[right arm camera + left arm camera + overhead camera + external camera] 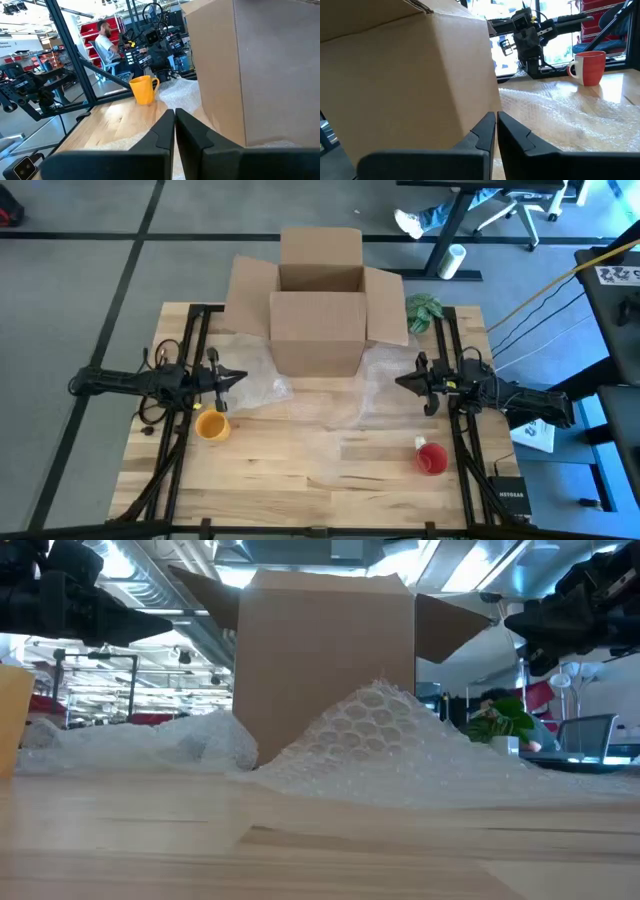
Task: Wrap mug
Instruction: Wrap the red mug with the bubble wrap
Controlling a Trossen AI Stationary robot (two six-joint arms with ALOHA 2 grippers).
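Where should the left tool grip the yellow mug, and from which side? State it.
Grip the yellow mug by its rim and wall, coming from above. It stands upright, mouth open upward, beside the shut left tool. Its handle, seen in the right wrist view, faces the bubble wrap, so avoid that side.

A brown cardboard box (325,660) stands in the middle, at the back of the wooden tabletop (320,850). Bubble wrap (385,745) lies in front of it and rises in a heap against its front. At the left edge is part of a yellow mug (12,720). Green leaves (500,722) show to the right of the box. Dark arm parts hang in both top corners.
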